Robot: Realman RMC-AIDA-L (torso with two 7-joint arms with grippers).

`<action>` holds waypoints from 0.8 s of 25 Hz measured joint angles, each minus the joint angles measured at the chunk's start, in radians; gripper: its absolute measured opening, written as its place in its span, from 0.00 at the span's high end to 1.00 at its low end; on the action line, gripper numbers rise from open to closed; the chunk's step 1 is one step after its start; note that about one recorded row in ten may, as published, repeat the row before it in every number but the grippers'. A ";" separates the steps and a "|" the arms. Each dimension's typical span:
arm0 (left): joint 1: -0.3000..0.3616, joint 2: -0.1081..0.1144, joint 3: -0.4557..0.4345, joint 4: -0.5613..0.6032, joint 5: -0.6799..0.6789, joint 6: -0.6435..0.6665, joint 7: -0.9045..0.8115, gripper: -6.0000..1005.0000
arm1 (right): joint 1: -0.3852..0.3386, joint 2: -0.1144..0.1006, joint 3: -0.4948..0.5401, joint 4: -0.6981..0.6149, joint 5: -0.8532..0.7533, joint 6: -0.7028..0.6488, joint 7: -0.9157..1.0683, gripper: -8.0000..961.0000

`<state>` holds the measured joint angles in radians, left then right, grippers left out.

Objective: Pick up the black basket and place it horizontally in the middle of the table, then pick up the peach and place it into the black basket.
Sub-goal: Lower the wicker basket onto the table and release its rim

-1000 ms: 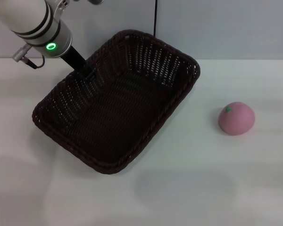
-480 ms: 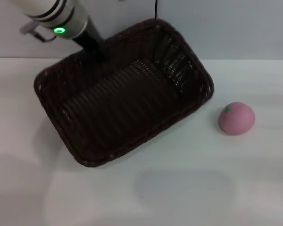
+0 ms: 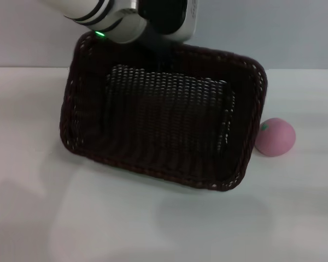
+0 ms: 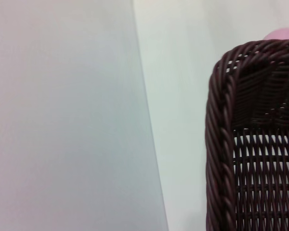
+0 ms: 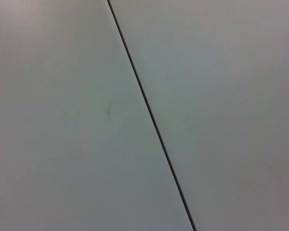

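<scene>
The left gripper (image 3: 163, 52) grips the black basket's (image 3: 164, 117) far rim; nothing inside, the peach (image 3: 274, 137) beside it.

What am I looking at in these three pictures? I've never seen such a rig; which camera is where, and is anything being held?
This is a two-armed robot. The head view looks down from its head onto a white table. The left arm reaches in from the top, and the left gripper is at the far rim of the basket; its fingers are hidden, but it is holding the rim. The peach lies on the table just right of the basket. The left wrist view, from that arm's wrist, shows a basket corner close up with a sliver of peach behind it. The right wrist view shows only a plain wall, and the right gripper is out of sight.
</scene>
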<state>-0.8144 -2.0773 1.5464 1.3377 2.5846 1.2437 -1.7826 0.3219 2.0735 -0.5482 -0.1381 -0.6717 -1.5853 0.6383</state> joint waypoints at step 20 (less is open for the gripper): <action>0.039 0.001 0.049 -0.041 0.073 0.026 -0.100 0.77 | 0.032 0.000 -0.010 0.004 -0.001 0.017 -0.003 0.24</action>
<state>-0.7752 -2.0759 1.5952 1.2970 2.6578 1.2699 -1.8830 0.3537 2.0739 -0.5578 -0.1341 -0.6726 -1.5686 0.6351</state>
